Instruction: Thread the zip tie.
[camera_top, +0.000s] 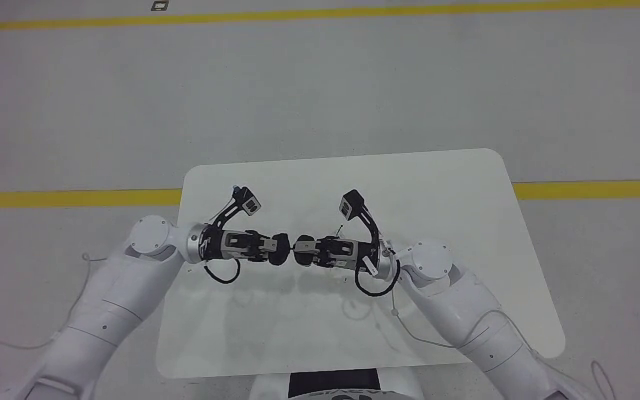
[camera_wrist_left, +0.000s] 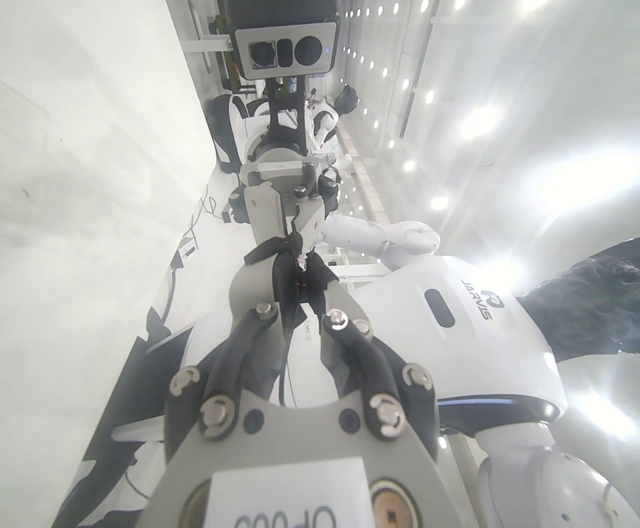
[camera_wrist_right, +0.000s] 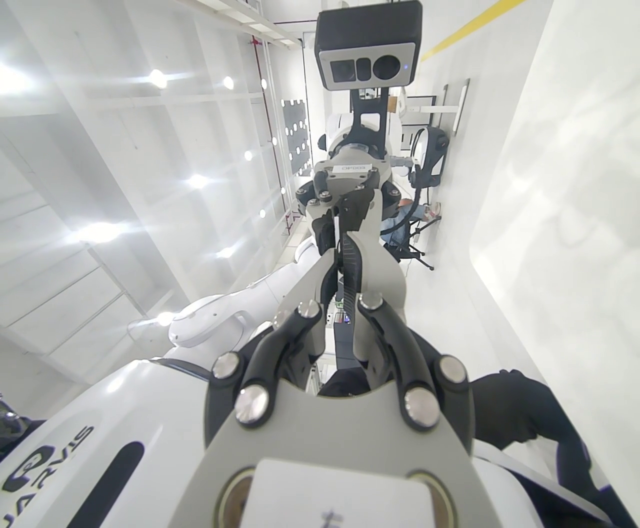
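Right wrist view: thin black ribbed plastic zip tie (camera_wrist_right: 350, 262) running lengthwise between the grey metal fingers (camera_wrist_right: 382, 272) of the right pincer (camera_wrist_right: 346, 235), clenched on the strap. Just beyond its tips, nose to nose, the left pincer (camera_wrist_right: 350, 202), also grey metal with black linkages. Left wrist view: black padded fingertips (camera_wrist_left: 287, 280) pressed together on a dark strip, so grasping the zip tie too, though exact contact hard to make out. Top view: both pincers meeting tip to tip over the middle of the white, round-cornered rectangular tabletop (camera_top: 450, 190), zip tie held between them, arms in one line from either side. Beyond the tabletop, pale grey floor with yellow tape lines (camera_top: 320, 14).
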